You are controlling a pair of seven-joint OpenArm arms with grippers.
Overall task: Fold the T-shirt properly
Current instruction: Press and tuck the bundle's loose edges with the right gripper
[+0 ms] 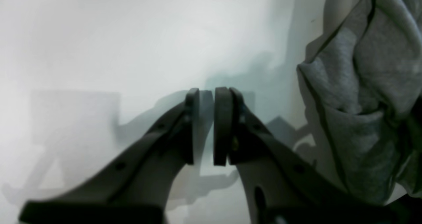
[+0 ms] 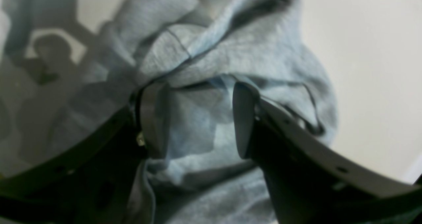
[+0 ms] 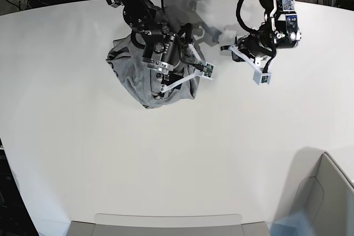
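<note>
Right jaws: we see them spread wide on the right gripper [image 2: 201,118], both dark pads above the crumpled heather-grey cotton T-shirt [image 2: 211,56]; cloth shows below the gap, but the pads are not pressed shut on it.
Left jaws: nearly shut on the left gripper [image 1: 207,126], with only a thin slit between the pads and nothing in it.
Shirt from the right jaws: directly beneath them; in the base view this gripper [image 3: 185,59] sits over the near-right part of the heap.
Shirt from the left jaws: off to one side, clear of them; the left gripper [image 3: 249,62] hangs over bare white tabletop [image 3: 177,158], apart from the T-shirt [image 3: 133,81].
Long axis: we cannot name one; the shirt is a rounded bundle, neither hem nor collar laid out.
Nearer arm: the right, already above the shirt.
Our judgement: closing on the shirt falls to the right arm, and folding proper has not begun.
</note>
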